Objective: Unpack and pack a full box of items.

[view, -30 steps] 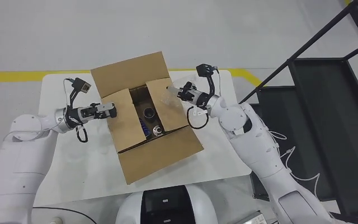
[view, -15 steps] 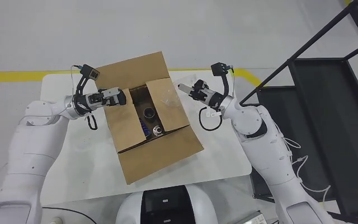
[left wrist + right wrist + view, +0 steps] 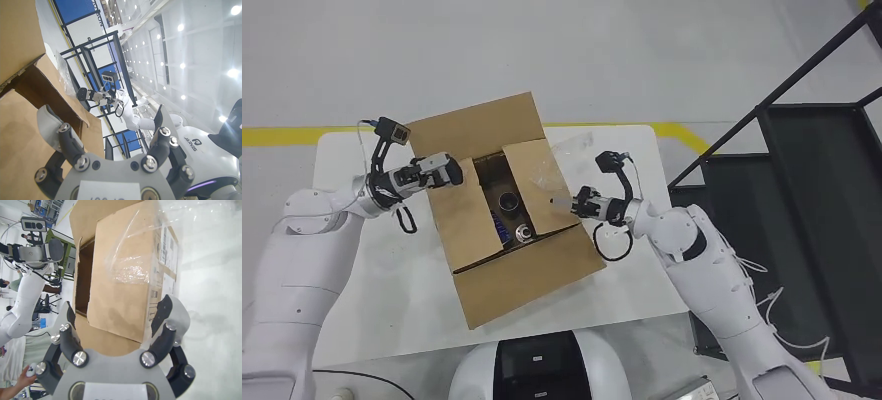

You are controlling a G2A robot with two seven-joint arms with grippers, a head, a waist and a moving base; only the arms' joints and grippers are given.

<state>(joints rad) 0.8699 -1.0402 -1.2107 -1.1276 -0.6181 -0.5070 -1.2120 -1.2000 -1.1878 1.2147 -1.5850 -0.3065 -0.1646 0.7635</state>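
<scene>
Box [image 3: 527,275] sits open on the table [image 3: 372,290], far and near flaps spread outward, left and right flaps folded inward

Inside the box:
- a dark round can [image 3: 509,203] near the middle
- something blue [image 3: 499,232] toward the near-left side
- a small capped item [image 3: 523,234] just beside the blue one
- kinds too small to tell

Film [image 3: 542,178]: clear and crumpled, lying on the box's right flap [image 3: 554,210], toward that flap's far end

Left gripper [image 3: 452,170] [image 3: 102,112]:
- at the box's far-left corner, over the far end of the left flap [image 3: 462,230], close to the opening
- fingers spread wide, nothing held between them
- in the left wrist view one fingertip [image 3: 45,113] is just beside the cardboard; touching or not, cannot tell

Right gripper [image 3: 577,203] [image 3: 117,306]:
- at the outer edge of the box's right flap, on the side away from the opening
- fingers open and not clamped on anything
- in the right wrist view the flap's outer end shows in the gap between them, the film farther along the same flap
- contact with the cardboard: cannot tell

The two grippers are on opposite sides of the box, well apart, with the opening between them
</scene>
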